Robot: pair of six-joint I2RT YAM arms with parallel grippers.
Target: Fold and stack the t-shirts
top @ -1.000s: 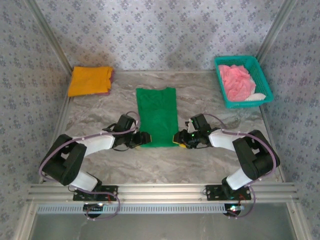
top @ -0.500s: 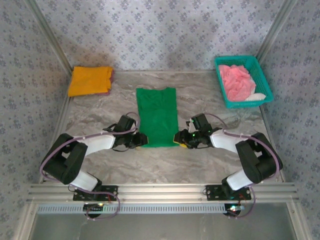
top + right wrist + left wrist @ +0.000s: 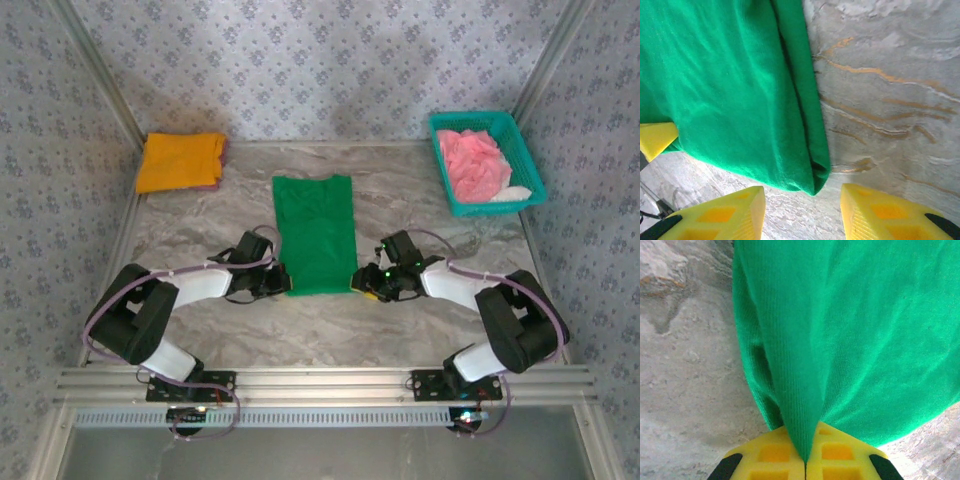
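A bright green t-shirt, folded into a long strip, lies in the middle of the table. My left gripper is at its near left corner. In the left wrist view the yellow pads are shut on a pinched ridge of the green t-shirt, gripper. My right gripper is at the near right corner, open. In the right wrist view the green t-shirt has its corner just ahead of the gap between the fingers, gripper. An orange-yellow t-shirt lies folded at the back left.
A teal mesh basket at the back right holds crumpled pink cloth. Patterned walls close in the table on three sides. Bare marble-look tabletop lies right of the green shirt. The left gripper's yellow finger shows in the right wrist view.
My left gripper has shut on the near left corner of the green t-shirt. The right gripper has shifted slightly right and toward the near edge, still open.
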